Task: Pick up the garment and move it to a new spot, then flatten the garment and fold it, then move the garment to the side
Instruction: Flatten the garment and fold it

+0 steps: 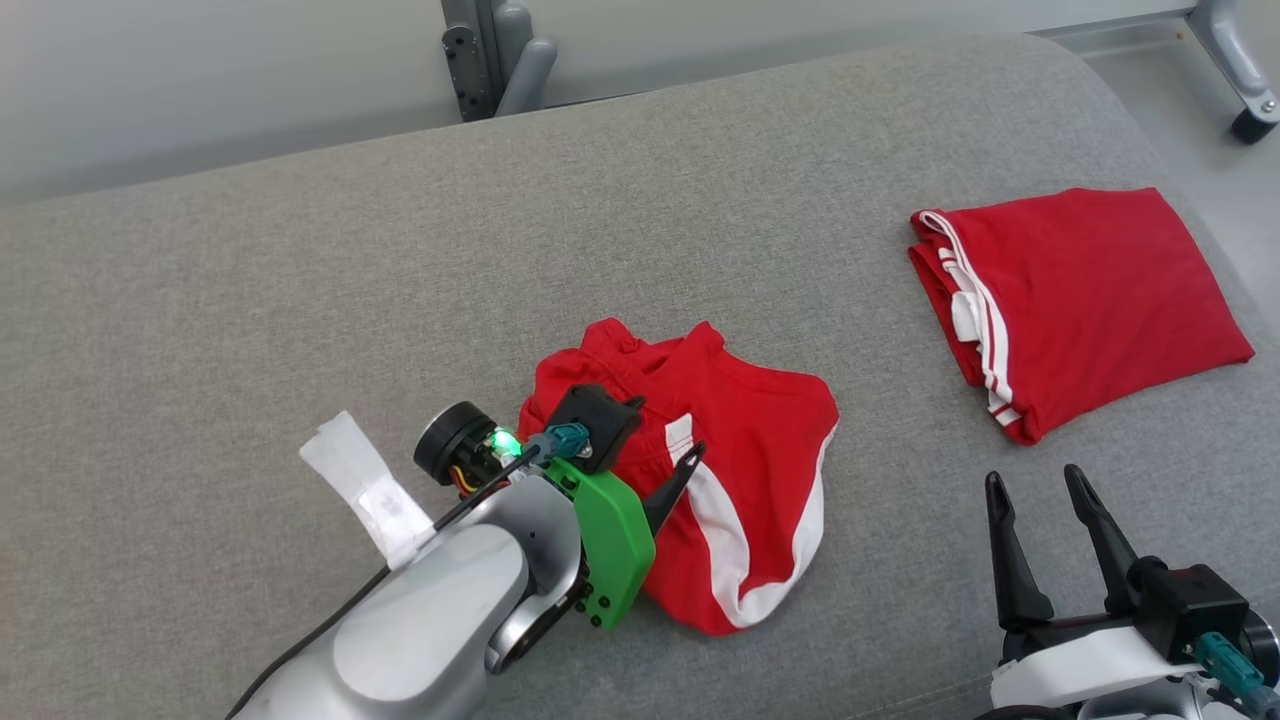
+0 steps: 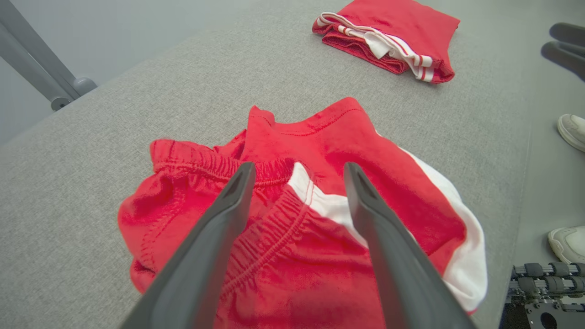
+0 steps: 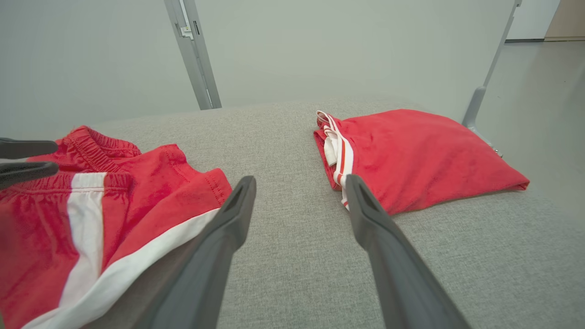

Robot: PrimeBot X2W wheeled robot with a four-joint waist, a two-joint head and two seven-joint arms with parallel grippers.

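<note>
The garment (image 1: 740, 480) — red shorts with white side stripes and a gathered waistband — is lying crumpled on the grey padded surface (image 1: 300, 300), well left of the folded red bundle (image 1: 1090, 300). The left gripper (image 2: 298, 168) is hovering over its waistband, jaws spread and empty; the right gripper (image 1: 1033, 478) is sitting open too, near that bundle.

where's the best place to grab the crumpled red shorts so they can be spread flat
Probably the gathered elastic waistband, a raised ridge on the crumpled shorts. Come down from above with the left pincer, open right over it: the thick ridge gives something to pinch, the flatter cloth doesn't.
</note>
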